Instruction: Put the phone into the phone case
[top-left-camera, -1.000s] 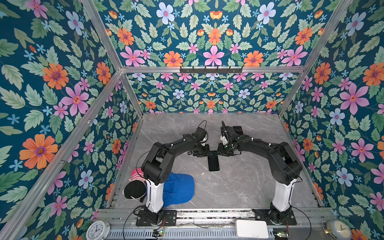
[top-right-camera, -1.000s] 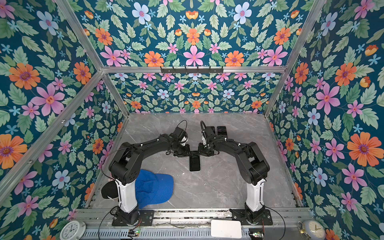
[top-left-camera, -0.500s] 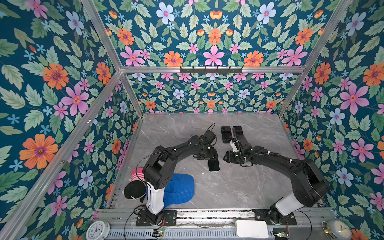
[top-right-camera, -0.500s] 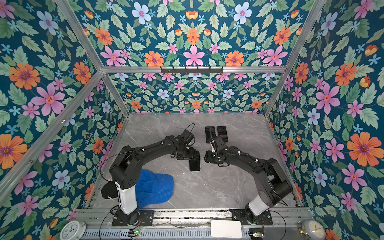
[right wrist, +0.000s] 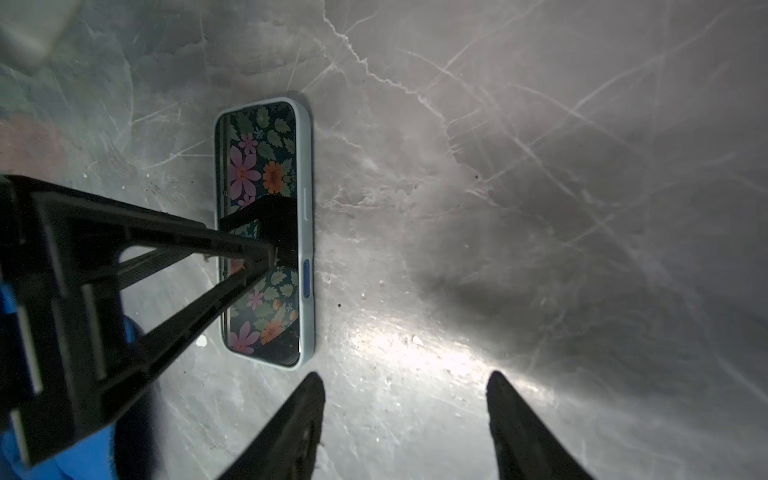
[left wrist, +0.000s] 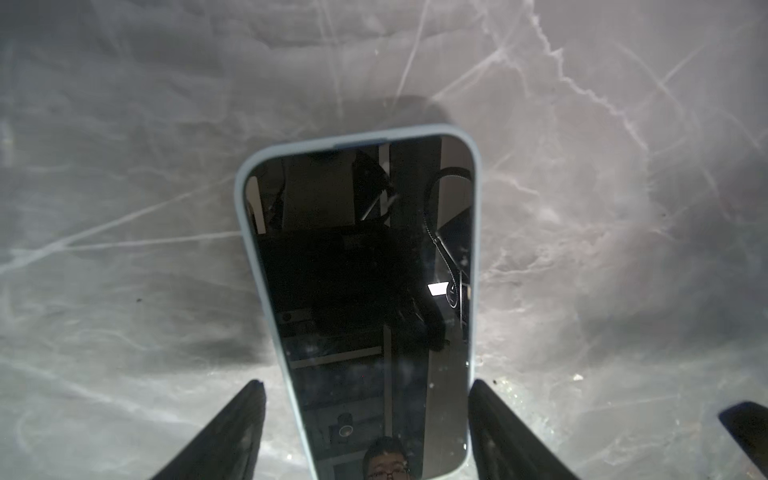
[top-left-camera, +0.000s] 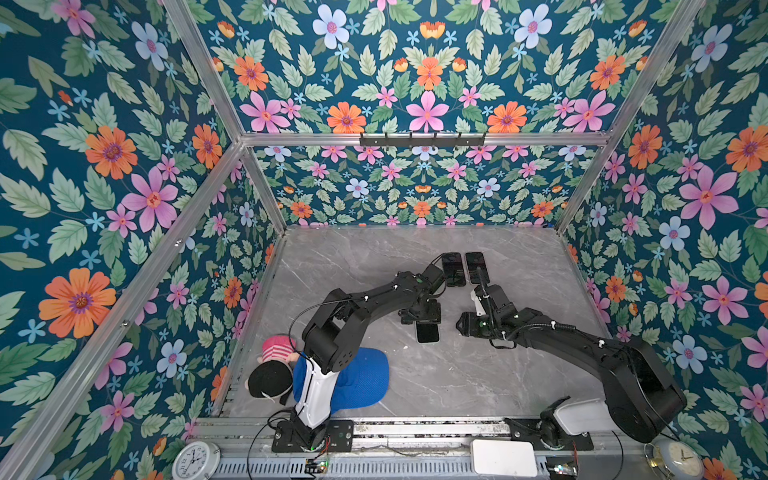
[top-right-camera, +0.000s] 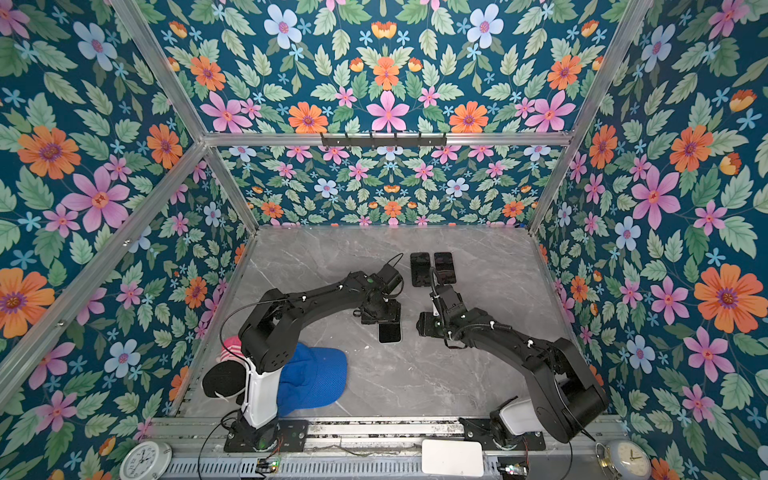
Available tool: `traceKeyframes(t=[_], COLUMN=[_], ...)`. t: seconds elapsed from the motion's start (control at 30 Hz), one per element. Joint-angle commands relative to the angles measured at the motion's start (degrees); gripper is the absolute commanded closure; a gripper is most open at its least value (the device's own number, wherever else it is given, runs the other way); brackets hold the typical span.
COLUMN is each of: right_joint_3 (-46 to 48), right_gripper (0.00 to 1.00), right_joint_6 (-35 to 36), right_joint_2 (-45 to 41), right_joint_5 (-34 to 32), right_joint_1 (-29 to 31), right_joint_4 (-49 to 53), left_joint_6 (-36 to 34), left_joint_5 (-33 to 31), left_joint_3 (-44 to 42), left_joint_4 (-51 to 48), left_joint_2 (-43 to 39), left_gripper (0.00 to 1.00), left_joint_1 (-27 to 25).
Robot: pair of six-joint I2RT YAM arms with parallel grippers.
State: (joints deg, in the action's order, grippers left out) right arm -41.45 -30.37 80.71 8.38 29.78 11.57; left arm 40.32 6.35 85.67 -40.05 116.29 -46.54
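Phone (left wrist: 365, 270) lies screen-up, seated in its pale blue phone case (left wrist: 241, 199) on the grey surface, between the left end effector's (left wrist: 365, 384) spread, ungripping jaws. The right end effector (right wrist: 405, 376), open and empty, hovers just beside it. The insertion looks complete, with only withdrawal apparently left.

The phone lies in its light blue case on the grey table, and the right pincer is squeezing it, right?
No. The phone lies in its light blue case on the grey table, but the right pincer is open beside it, not touching; the right wrist view shows this.
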Motion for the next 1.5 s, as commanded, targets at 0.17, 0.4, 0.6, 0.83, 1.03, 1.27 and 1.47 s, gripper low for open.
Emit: traceKeyframes(t=[0.17, 0.4, 0.6, 0.83, 1.03, 1.27, 1.47], right_joint_3=[-1.90, -2.62, -1.43, -1.52, -2.00, -2.14, -2.41], right_gripper=[0.26, 0.19, 0.17, 0.16, 0.17, 0.17, 0.17], right_joint_6=[0.83, 3.28, 3.89, 4.37, 4.48, 4.56, 4.87], right_joint_2=[-0.20, -1.22, -2.45, -1.91, -0.84, -0.20, 0.49], right_joint_5=[0.39, -4.23, -4.42, -4.69, -4.10, -3.89, -2.77], right_joint_1=[-0.04, -0.03, -0.01, 0.02, -0.05, -0.01, 0.04], right_joint_4=[-0.16, 2.30, 1.10, 1.52, 1.24, 1.10, 0.81], left_joint_6=[3.56, 4.88, 5.85, 7.29, 8.71, 10.20, 11.46], left_joint_5=[-0.95, -1.82, -3.16, -3.98, -5.41, -5.42, -6.57], left_joint_3=[2.09, 4.82, 7.25, 9.55, 10.37, 11.98, 12.91], left_joint_4=[-2.34, -4.97, -7.51, -10.83, -12.13, -12.13, -12.93], left_joint_2=[1.13, 3.41, 4.55, 6.05, 6.20, 7.02, 8.34], left_gripper=[0.21, 0.18, 0.18, 0.18, 0.18, 0.18, 0.17], left_joint_1=[-0.81, -1.05, -1.34, -2.32, -2.59, -2.89, -2.84])
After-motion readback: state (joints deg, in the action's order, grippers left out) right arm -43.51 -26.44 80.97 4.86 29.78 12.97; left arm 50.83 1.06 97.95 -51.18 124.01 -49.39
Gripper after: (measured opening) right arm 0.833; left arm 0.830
